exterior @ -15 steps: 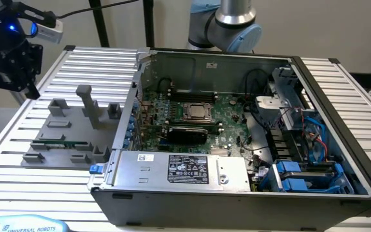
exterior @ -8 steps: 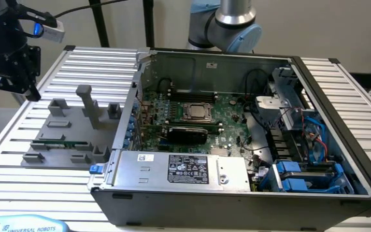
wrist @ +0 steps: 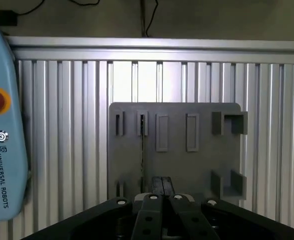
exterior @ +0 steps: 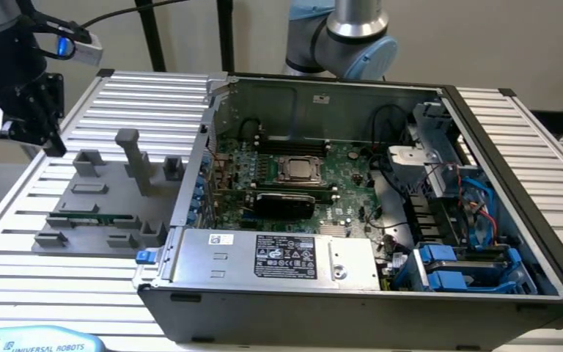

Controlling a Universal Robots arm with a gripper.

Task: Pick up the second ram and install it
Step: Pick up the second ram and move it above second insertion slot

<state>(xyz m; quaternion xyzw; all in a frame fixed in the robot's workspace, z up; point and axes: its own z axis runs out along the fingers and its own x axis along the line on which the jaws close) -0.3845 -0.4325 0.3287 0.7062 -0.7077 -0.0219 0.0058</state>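
Observation:
The second ram (exterior: pixel 91 218) is a thin green stick lying in a slot of the grey fixture plate (exterior: pixel 86 238), on the slatted table at the exterior view's left of the open computer case. In the wrist view the ram (wrist: pixel 142 145) shows edge-on as a thin dark line on the fixture plate (wrist: pixel 174 170). My gripper (exterior: pixel 55 147) hangs well above the far left end of the plate, apart from the ram. Its black fingertips (wrist: pixel 157 186) meet with nothing between them, so the gripper (wrist: pixel 162 186) is shut.
The open case (exterior: pixel 360 308) holds the motherboard (exterior: pixel 350 180) with the processor socket (exterior: pixel 301 170) and long black memory slots (exterior: pixel 292 139) behind it. Grey posts (exterior: pixel 130 158) rise from the fixture. A blue teach pendant (wrist: pixel 1 150) lies beside the plate.

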